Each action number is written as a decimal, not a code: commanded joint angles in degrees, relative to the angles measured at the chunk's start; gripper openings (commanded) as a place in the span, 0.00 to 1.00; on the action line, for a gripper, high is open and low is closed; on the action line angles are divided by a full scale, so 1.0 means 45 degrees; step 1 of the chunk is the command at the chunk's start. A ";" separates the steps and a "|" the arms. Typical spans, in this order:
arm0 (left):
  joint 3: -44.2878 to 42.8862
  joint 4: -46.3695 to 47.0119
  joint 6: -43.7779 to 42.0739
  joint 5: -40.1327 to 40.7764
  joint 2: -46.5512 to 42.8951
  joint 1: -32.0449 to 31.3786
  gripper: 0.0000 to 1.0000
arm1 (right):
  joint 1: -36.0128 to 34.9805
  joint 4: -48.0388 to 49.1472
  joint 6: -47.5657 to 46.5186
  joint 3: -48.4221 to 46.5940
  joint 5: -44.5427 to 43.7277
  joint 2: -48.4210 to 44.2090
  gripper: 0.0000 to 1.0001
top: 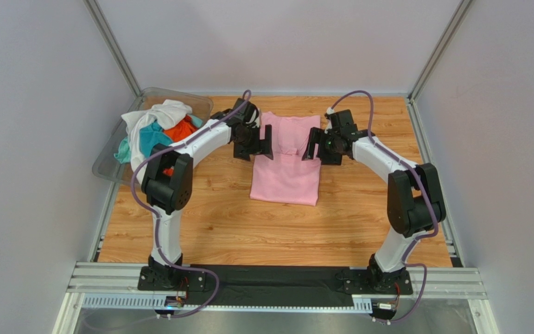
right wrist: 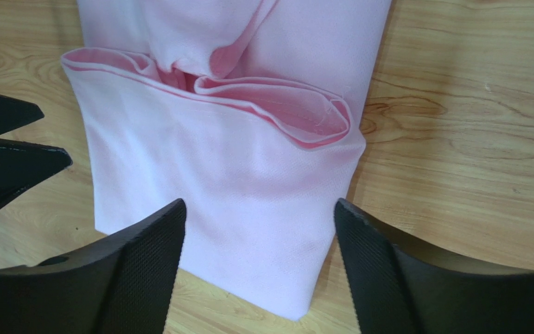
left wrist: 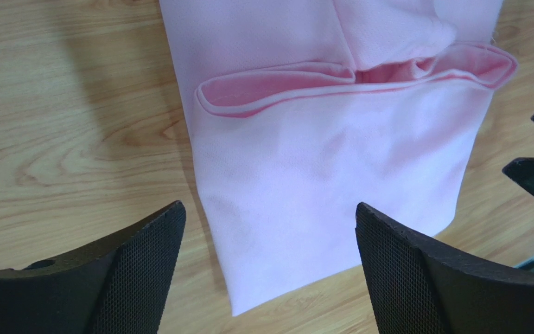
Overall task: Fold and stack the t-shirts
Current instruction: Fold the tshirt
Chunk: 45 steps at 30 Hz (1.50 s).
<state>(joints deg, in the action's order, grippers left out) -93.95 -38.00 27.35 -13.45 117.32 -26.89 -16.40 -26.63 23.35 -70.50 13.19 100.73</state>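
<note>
A light pink t-shirt (top: 288, 158) lies folded in a long strip in the middle of the wooden table, its near end turned over onto itself. My left gripper (top: 261, 142) is open and empty above the shirt's left edge near the middle of its length. My right gripper (top: 311, 145) is open and empty above the right edge, opposite. The left wrist view shows the pink shirt (left wrist: 332, 160) and its fold between my open fingers (left wrist: 141, 264). The right wrist view shows the same shirt (right wrist: 228, 174) between open fingers (right wrist: 144, 257). White (top: 157, 117), teal (top: 153, 136) and orange (top: 180, 129) shirts are heaped at the left.
A clear plastic bin (top: 109, 161) at the back left holds the heap of crumpled shirts. The table (top: 277, 229) is bare wood in front of the pink shirt. Grey walls close in the back and both sides.
</note>
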 commanded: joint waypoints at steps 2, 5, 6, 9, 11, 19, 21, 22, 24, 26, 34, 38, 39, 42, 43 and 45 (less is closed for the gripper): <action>0.0934 0.0240 0.0112 -0.0467 -0.2415 0.0020 1.00 | -0.0085 -0.0254 0.0161 0.0469 0.0953 -0.1951 0.93; 0.2417 0.0981 0.0522 -0.0955 -0.3568 -0.0116 1.00 | -0.0590 -0.0176 0.0472 0.1426 0.1209 -0.3101 1.00; 0.2808 0.1176 0.0755 -0.1168 -0.3802 -0.0194 1.00 | -0.0767 -0.0137 0.0590 0.1660 0.1364 -0.3339 1.00; 0.4078 0.1821 0.1224 -0.1345 -0.4565 -0.0604 1.00 | -0.1295 0.0623 0.1292 0.2793 0.1891 -0.4082 1.00; 0.4841 0.2368 0.1498 -0.1482 -0.4859 -0.0859 1.00 | -0.1530 0.1537 0.1800 0.3514 0.2552 -0.4239 1.00; 0.6443 0.3775 0.2339 -0.2225 -0.4450 -0.1094 1.00 | -0.2175 0.2520 0.2466 0.4202 0.2753 -0.3245 1.00; 0.6833 0.4106 0.2359 -0.2556 -0.4081 -0.1113 1.00 | -0.2175 0.2501 0.2369 0.4279 0.2772 -0.2913 1.00; 0.6971 0.4301 0.2475 -0.2693 -0.3943 -0.1113 1.00 | -0.2175 0.2520 0.2311 0.4299 0.2656 -0.2834 1.00; 0.7360 0.4615 0.2534 -0.3006 -0.3534 -0.1113 1.00 | -0.2175 0.2442 0.2096 0.4396 0.2480 -0.2697 1.00; 0.7479 0.4500 0.2515 -0.2987 -0.3298 -0.1113 1.00 | -0.2194 0.2266 0.1842 0.4494 0.2245 -0.2502 1.00; 0.8904 0.4304 0.2340 -0.2265 -0.3355 -0.1113 1.00 | -0.2175 0.1992 0.1392 0.5177 0.1815 -0.1896 1.00; 0.9627 0.4420 0.2417 -0.2089 -0.4056 -0.1133 1.00 | -0.2175 0.1954 0.1470 0.5742 0.1776 -0.1973 1.00; 0.9918 0.4421 0.2417 -0.2089 -0.4194 -0.1133 1.00 | -0.2194 0.1954 0.1490 0.5861 0.1834 -0.2051 1.00; 1.0601 0.4401 0.2456 -0.1952 -0.4720 -0.1249 1.00 | -0.2233 0.2109 0.1684 0.6582 0.1893 -0.2673 1.00; 1.0779 0.4420 0.2515 -0.1913 -0.4858 -0.1289 1.00 | -0.2272 0.2129 0.1743 0.6778 0.1893 -0.2890 1.00; 1.1382 0.4401 0.2632 -0.1738 -0.5325 -0.1503 1.00 | -0.2370 0.2090 0.1822 0.7362 0.1932 -0.3358 1.00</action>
<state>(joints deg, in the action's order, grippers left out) -48.10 -11.70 39.97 -27.24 93.95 -32.56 -26.41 -13.41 31.79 -42.13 24.23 87.13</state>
